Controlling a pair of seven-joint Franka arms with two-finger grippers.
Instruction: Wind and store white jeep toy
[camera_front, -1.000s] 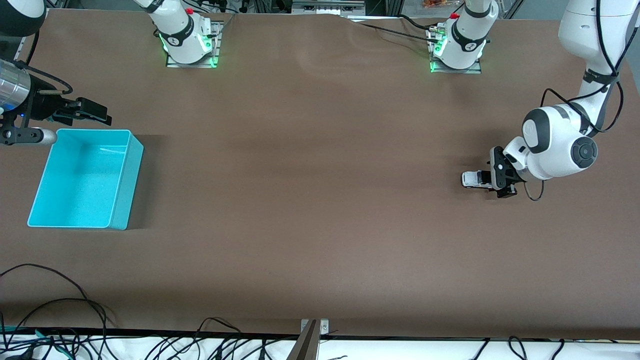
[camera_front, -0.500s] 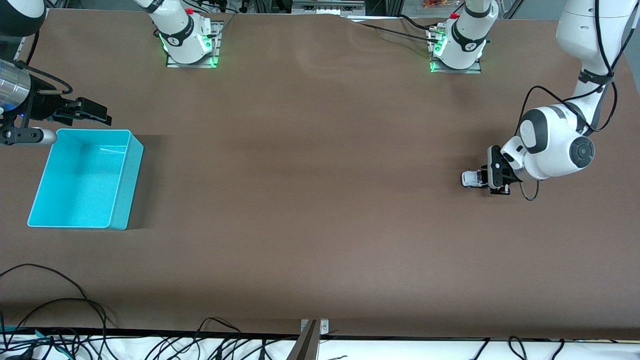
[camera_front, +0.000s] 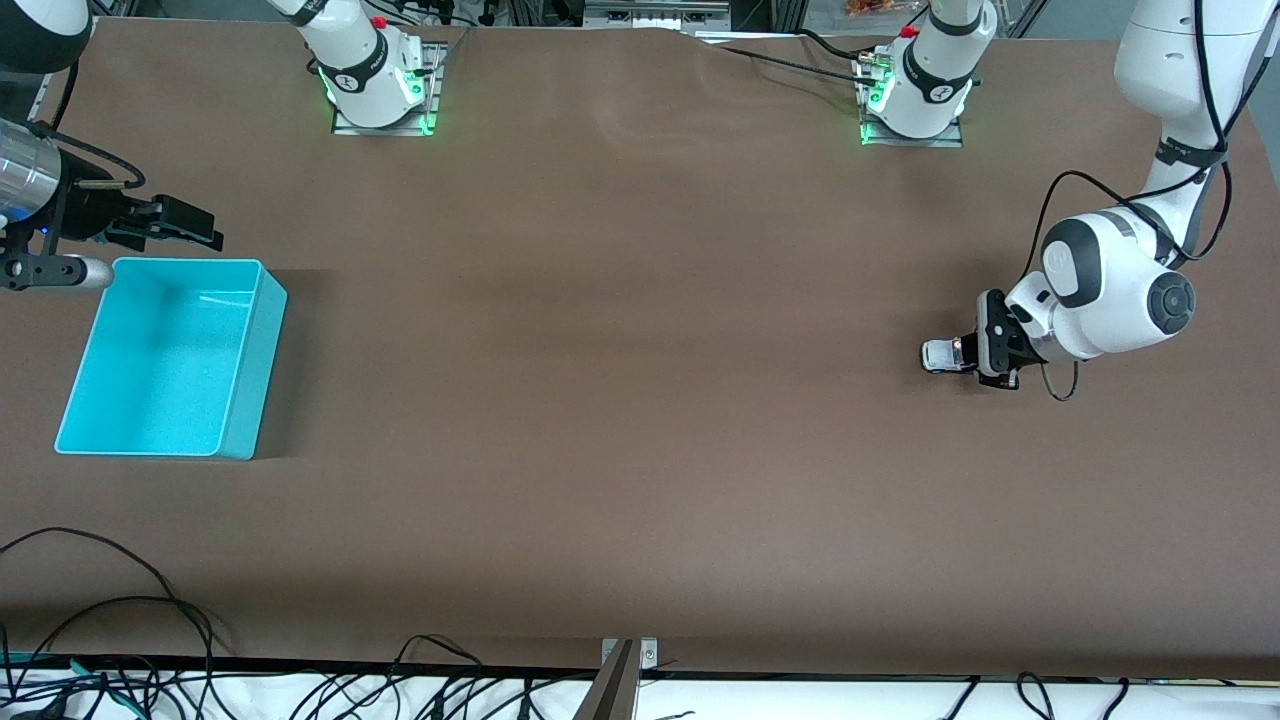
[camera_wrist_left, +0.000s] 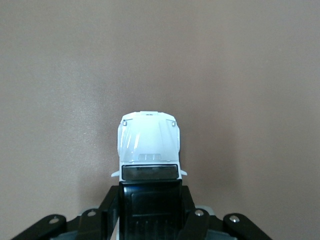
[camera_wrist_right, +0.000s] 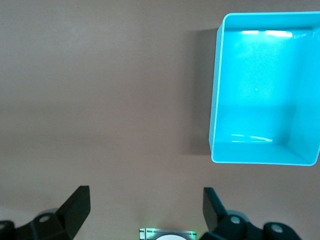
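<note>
A brown matte table (camera_front: 620, 400) runs the full width of the front view, with cables trailing along its near edge. The white jeep toy (camera_front: 940, 356), a tiny plastic car with a black roof and rear and dark wheels, stands on the table at about three o'clock from the table's centre, toward the left arm's end. The cyan rectangular plastic bin (camera_front: 250, 350) sits at about nine o'clock, toward the right arm's end, well apart from the toy and empty.

Risks noted. The grip is taken on the black rear only; in the left wrist view the white hood (camera_wrist_left: 148, 142) projects free ahead of the fingers (camera_wrist_left: 192, 220). A hold this far back could let the toy pivot or slip out when dragged backward for winding. Too little downward pressure would likely let the wheels skid instead of loading the spring. The carry to the bin is long, so a marginal grip could drop the toy short of it.

Arm pose. The left gripper (camera_front: 985, 352) is low at the table, its wrist bent so the fingers point almost straight down, clamped on the toy's rear. The right gripper (camera_front: 180, 222) waits over the table just beside the bin's twelve o'clock rim, fingers (camera_wrist_right: 75, 205) spread wide and holding nothing.
</note>
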